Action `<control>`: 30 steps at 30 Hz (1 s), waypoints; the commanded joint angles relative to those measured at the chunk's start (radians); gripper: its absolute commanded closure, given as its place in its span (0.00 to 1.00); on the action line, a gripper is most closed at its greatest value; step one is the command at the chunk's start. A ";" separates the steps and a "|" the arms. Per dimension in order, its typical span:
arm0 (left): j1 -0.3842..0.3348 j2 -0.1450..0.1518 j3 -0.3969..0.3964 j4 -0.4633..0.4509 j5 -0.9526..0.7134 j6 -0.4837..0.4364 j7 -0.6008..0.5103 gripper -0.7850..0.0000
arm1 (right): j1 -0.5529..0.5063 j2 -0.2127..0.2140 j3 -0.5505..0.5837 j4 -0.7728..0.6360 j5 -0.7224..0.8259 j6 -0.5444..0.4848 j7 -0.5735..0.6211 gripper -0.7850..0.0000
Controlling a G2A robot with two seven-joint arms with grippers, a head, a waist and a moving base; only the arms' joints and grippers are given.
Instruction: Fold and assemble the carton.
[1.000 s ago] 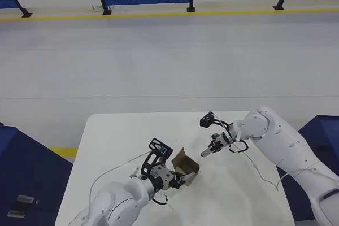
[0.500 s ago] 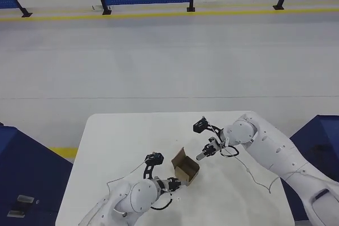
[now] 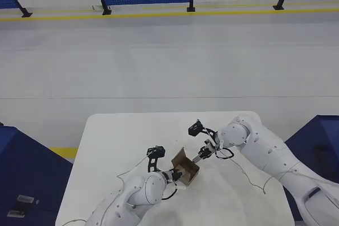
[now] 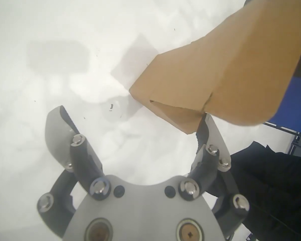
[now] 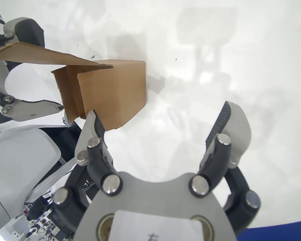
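- Carton [image 3: 186, 167] is sitting mid-tabletop [image 3: 118, 135], lying between both pincers, its open mouth and raised lid flap [image 5: 47, 56] seemingly turning toward the robot's left side.
- Left pincer [image 4: 131, 117] is gaping wide and gripping nothing. One fingertip [image 4: 210, 131] is meeting a lower flap's edge, so this one is looking nearer the opening.
- Right pincer [image 5: 160, 110] is spreading wide and carrying nothing, one fingertip [image 5: 90, 126] sitting against the closed side wall.
- Carton's underside and far face are lying out of sight, and true contact is proving hard to judge.

Both agape, left pincer [image 4: 131, 115] and right pincer [image 5: 160, 110], apparently facing each other.
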 commanded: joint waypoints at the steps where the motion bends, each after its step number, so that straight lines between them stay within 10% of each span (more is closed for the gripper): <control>1: -0.011 -0.005 0.010 0.016 0.009 0.006 -0.007 0.00 | -0.002 -0.005 -0.003 0.001 -0.004 0.005 0.000 0.00; 30: -0.119 -0.081 0.096 0.202 0.048 0.063 -0.043 0.00 | -0.005 -0.086 -0.061 0.044 -0.119 0.112 0.009 0.00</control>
